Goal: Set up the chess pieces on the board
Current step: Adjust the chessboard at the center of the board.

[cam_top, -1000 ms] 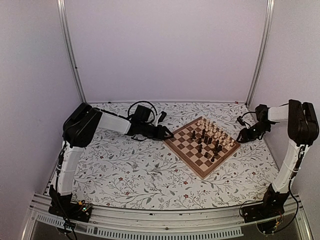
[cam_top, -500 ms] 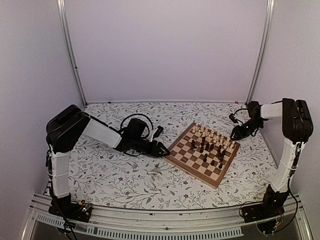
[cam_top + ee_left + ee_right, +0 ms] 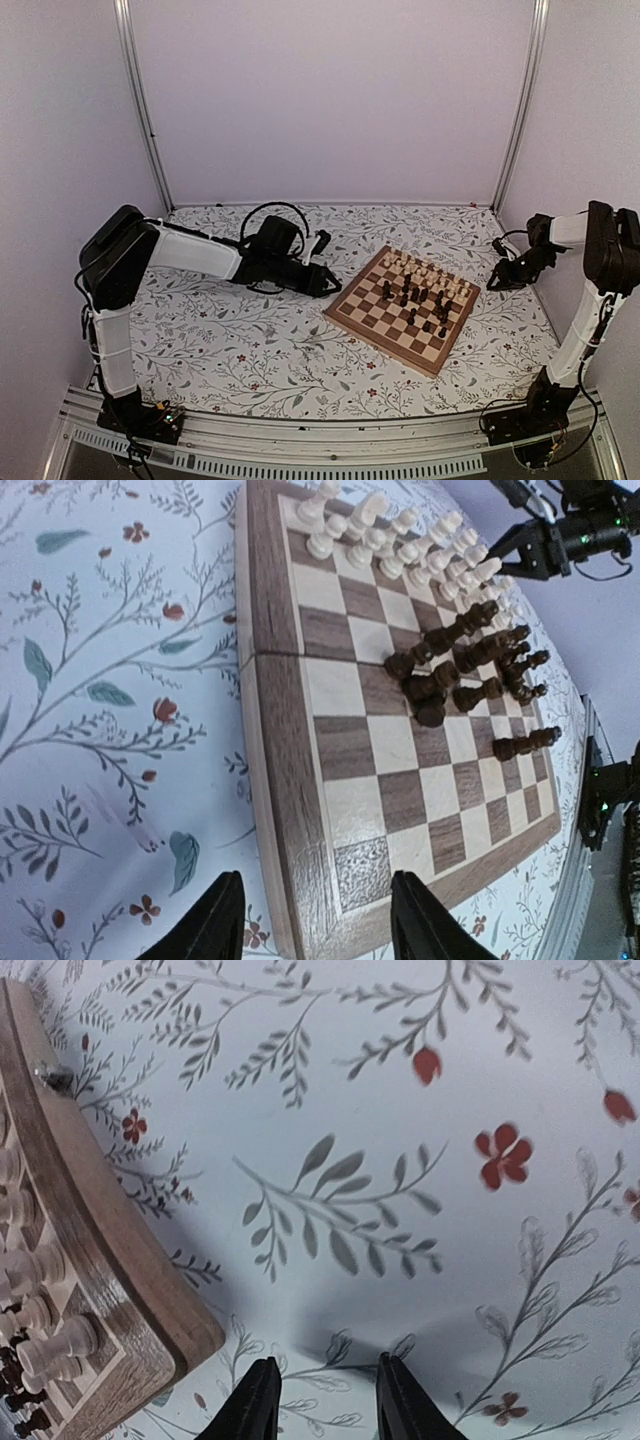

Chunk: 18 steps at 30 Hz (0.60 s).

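The board (image 3: 384, 322) lies on the floral cloth, right of centre. Pale pieces (image 3: 431, 272) stand in two rows along its far right side. Dark pieces (image 3: 424, 301) stand bunched on the squares just in front of them. My left gripper (image 3: 326, 283) is open and empty, low at the board's left corner. In the left wrist view its fingertips (image 3: 217, 920) flank the board's border (image 3: 290, 810), with pale pieces (image 3: 400, 538) and dark pieces (image 3: 465, 670) beyond. My right gripper (image 3: 497, 281) is open and empty over cloth, right of the board. The right wrist view shows the board's corner (image 3: 100, 1260) to its left.
The floral cloth (image 3: 250, 350) covers the table. A black cable loop (image 3: 268, 212) arches over the left wrist. Metal frame posts (image 3: 140, 100) stand at the back corners and a rail (image 3: 300, 440) runs along the near edge.
The board was turned and shifted a little toward the near side a second ago and now rests. My left gripper has eased up off its left corner. My right gripper has drawn away to the right.
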### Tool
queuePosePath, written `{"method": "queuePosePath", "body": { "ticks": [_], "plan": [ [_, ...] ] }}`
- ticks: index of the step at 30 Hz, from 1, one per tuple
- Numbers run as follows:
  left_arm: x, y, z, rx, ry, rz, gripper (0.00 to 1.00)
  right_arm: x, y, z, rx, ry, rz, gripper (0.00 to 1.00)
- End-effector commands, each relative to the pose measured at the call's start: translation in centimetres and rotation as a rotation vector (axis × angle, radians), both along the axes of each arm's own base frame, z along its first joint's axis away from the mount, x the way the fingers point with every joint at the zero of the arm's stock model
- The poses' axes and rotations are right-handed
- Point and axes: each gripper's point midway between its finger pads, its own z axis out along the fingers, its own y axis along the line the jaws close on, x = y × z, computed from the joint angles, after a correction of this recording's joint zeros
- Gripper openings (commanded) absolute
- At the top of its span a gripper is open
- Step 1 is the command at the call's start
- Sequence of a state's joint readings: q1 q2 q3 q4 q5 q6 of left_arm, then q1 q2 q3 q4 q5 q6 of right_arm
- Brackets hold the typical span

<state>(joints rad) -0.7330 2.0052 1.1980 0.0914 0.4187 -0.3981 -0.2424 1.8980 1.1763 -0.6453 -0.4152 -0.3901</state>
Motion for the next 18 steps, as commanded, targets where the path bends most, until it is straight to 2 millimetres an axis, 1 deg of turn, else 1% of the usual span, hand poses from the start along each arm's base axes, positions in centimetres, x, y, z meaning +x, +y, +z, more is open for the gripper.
{"method": "queuePosePath", "body": {
  "ticks": [1,2,4,9,13,15,18],
  "plan": [
    [0.8,-0.4,-0.1,0.067,-0.048,-0.022,0.52,-3.5,1.1,-0.6,-0.023,0.039,0.051,0.34],
    [1.0,-0.7,-0.2,0.06,-0.044,-0.03,0.52,-3.9,1.2,-0.9,-0.025,0.043,0.058,0.32],
    [0.7,-0.8,-1.1,0.074,-0.004,-0.043,0.53,-4.3,1.4,-1.3,-0.018,0.047,0.066,0.3],
    [0.3,-1.5,-2.0,0.052,0.041,-0.067,0.55,-4.0,2.6,-1.8,-0.007,0.048,0.097,0.28],
    [-0.6,-1.6,-2.6,0.042,0.075,-0.093,0.55,-3.3,4.7,-2.3,-0.008,0.051,0.149,0.27],
    [-1.3,-1.4,-2.8,0.039,0.091,-0.105,0.55,-3.0,6.0,-2.3,0.013,0.052,0.177,0.27],
    [-2.0,-1.1,-2.4,0.017,0.088,-0.102,0.55,-2.5,7.8,-2.2,0.036,0.045,0.223,0.27]
  ]
}}
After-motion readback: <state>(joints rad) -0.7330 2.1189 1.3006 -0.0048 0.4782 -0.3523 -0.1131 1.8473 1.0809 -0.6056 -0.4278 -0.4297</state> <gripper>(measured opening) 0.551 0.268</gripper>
